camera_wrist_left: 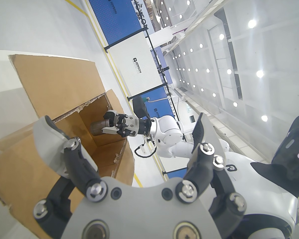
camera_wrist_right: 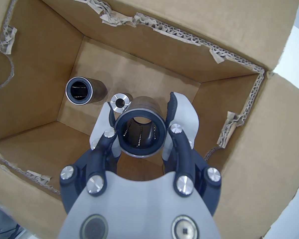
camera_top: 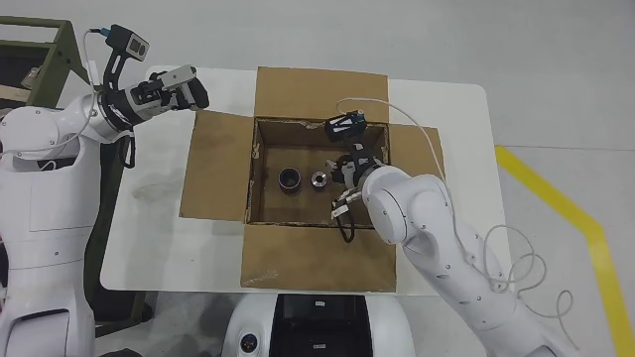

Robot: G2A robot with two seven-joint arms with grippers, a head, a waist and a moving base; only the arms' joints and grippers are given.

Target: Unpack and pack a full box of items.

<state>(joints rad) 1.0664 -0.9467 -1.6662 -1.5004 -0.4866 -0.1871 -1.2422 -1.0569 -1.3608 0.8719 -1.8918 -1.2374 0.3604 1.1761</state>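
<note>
An open brown cardboard box (camera_top: 216, 167), its four flaps folded out flat, sits in the middle of a white surface (camera_top: 149, 228). The right gripper (camera_wrist_right: 140, 105) hangs over the box's open top, its jaws clamped on either side of a dark metal cylinder with a black ring at its end and rows of small steel balls lining its bore (camera_wrist_right: 139, 133). The cylinder is held clear of the box floor, its open end facing back toward the wrist.

Two more parts stand on the box floor. A second dark metal cylinder with a black end ring (camera_wrist_right: 79, 93) stands upright, near the side wall on the left arm's side. A short silver metal sleeve with a narrow centre hole (camera_wrist_right: 120, 103) stands between it and the held cylinder, apart from both. The box's inner rim (camera_wrist_right: 164, 28) is torn and ragged along its corrugated edge.

The left gripper (camera_top: 196, 89) hangs above the surface beside the box's left flap, well apart from the parts, its jaws spread wide with nothing between them.
</note>
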